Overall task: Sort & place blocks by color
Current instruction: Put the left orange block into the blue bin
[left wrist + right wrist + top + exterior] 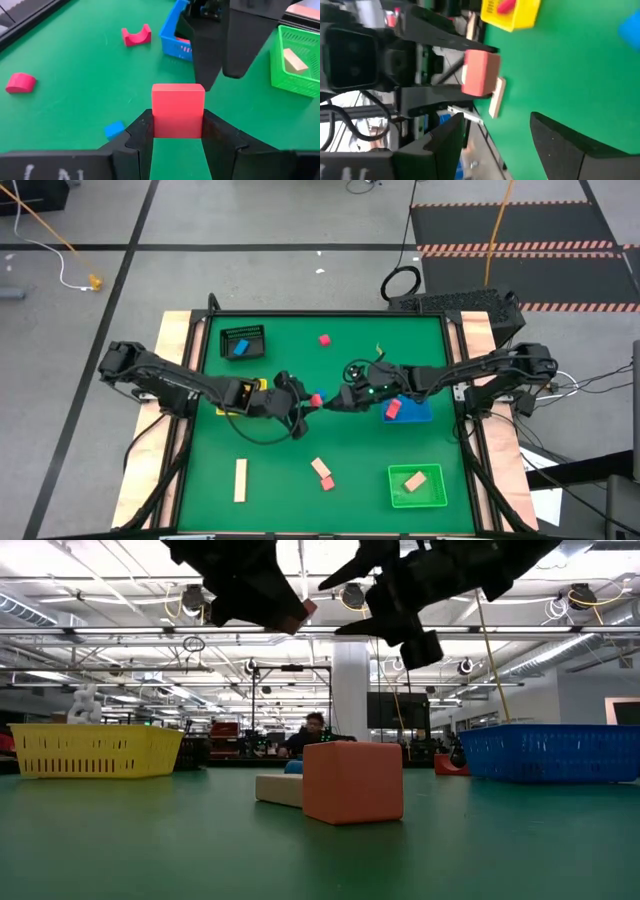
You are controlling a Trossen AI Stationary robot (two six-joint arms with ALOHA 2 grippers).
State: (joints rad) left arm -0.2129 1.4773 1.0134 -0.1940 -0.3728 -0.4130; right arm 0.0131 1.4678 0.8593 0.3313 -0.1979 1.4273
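My left gripper [177, 122] is shut on a red block [178, 107] above the middle of the table [316, 398]. My right gripper [221, 75] is open and faces it from the right, a short way off, touching nothing [497, 120]. On the mat lie a small blue block [114, 130], a red arch [136, 36], a red half-round [20, 82], a tan bar [240, 480] and two pink and tan blocks [323, 474]. More blocks sit in the blue tray [392, 408], the green tray [415, 479] and the black basket [238, 348]. My left gripper pinches the red block by two opposite side faces [156, 125] between its two fingers [137, 137]. The fingers come from the table's left side. The far half of the block sticks out past the fingertips. The block is lifted clear of the mat [300, 612].
The yellow tray [228, 408] lies under my left arm and the blue tray [418, 416] under my right arm. The green tray [436, 495] is near the right front corner and the black wire basket [242, 332] at the far left. People are in the room beyond [314, 726].
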